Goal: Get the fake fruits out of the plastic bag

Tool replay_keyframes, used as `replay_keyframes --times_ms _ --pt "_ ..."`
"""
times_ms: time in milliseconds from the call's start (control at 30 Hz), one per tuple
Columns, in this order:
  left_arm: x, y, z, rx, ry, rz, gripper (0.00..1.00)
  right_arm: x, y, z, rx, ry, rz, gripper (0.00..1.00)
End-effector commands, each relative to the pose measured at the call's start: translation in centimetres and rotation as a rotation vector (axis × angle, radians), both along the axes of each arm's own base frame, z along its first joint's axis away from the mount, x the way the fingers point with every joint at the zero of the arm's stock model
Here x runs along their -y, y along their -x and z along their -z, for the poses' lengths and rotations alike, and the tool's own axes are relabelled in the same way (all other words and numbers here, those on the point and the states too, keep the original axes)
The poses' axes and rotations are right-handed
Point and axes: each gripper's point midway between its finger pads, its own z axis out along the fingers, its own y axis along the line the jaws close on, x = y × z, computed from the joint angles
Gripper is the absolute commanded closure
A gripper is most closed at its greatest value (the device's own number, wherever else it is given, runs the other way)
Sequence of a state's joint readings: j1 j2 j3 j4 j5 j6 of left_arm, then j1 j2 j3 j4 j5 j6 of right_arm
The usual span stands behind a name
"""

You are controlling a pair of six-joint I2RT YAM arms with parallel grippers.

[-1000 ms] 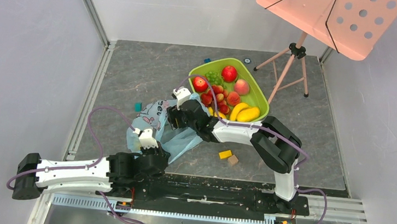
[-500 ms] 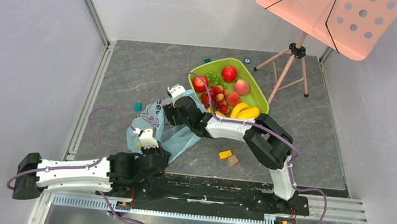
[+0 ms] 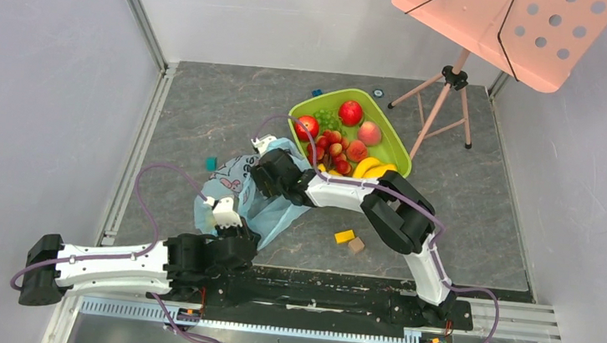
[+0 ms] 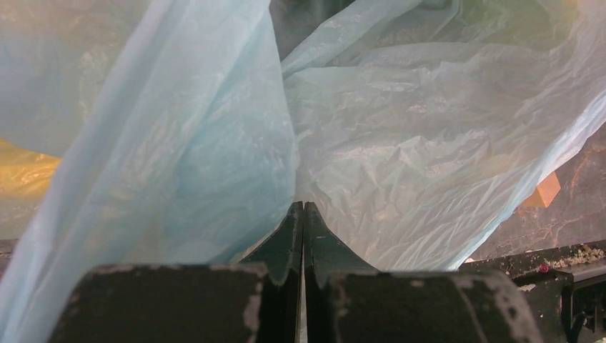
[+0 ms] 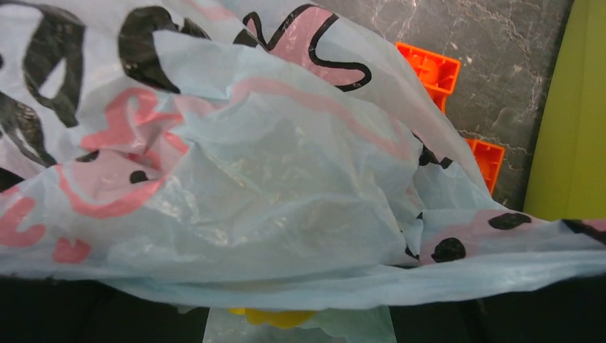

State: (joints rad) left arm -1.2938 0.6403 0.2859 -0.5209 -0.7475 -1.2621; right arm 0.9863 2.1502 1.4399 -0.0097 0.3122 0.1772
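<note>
The light-blue plastic bag (image 3: pixel 236 183) with pink and black prints lies crumpled between the arms. My left gripper (image 4: pixel 304 207) is shut on the bag's near edge, and film (image 4: pixel 400 136) billows ahead of it. My right gripper (image 3: pixel 264 158) reaches over the bag's far side. In the right wrist view the printed bag (image 5: pixel 236 164) drapes over its fingers, whose dark bodies stand wide apart. A yellow fake fruit (image 5: pixel 275 316) peeks out under the film between them, and I cannot tell whether it touches them. Several fake fruits (image 3: pixel 345 142) fill the green tray (image 3: pixel 399 145).
Yellow (image 3: pixel 345 236) and brown (image 3: pixel 356 245) blocks lie right of the bag, a teal block (image 3: pixel 211 163) to its left. Two orange blocks (image 5: pixel 432 71) sit between the bag and the tray wall (image 5: pixel 572 107). A pink music stand (image 3: pixel 507 23) on a tripod (image 3: pixel 450 93) stands back right.
My right gripper has moved down over the bag's far side, and its jaws have widened. The left arm and its grip are unchanged.
</note>
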Motion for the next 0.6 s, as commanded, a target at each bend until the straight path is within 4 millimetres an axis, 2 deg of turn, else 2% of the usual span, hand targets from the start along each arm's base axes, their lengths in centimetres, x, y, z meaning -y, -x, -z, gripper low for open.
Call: replay_keyframes --times_ms 0,67,133,233,433,567 --pt "0.1 -0.2 -0.2 0.016 0.02 -0.009 0.98 0.6 -0.1 0.2 0.006 0.05 0.012 0.23" --pt "0.2 -0.2 -0.1 0.014 0.019 -0.008 0.98 0.7 -0.1 0.1 0.006 0.05 0.012 0.28" --pt "0.1 -0.2 -0.1 0.016 0.02 -0.01 0.98 0.8 -0.1 -0.2 0.017 0.041 0.013 0.39" --pt "0.1 -0.2 -0.2 0.017 0.016 -0.009 0.98 0.8 0.3 -1.7 0.051 -0.023 0.001 0.51" --pt "-0.1 -0.1 0.0 0.011 0.025 -0.015 0.98 0.5 2.6 -7.2 0.088 -0.202 -0.107 0.55" --pt "-0.3 -0.1 0.0 0.013 0.027 -0.021 0.98 0.3 4.5 -9.8 0.069 -0.271 -0.188 0.55"
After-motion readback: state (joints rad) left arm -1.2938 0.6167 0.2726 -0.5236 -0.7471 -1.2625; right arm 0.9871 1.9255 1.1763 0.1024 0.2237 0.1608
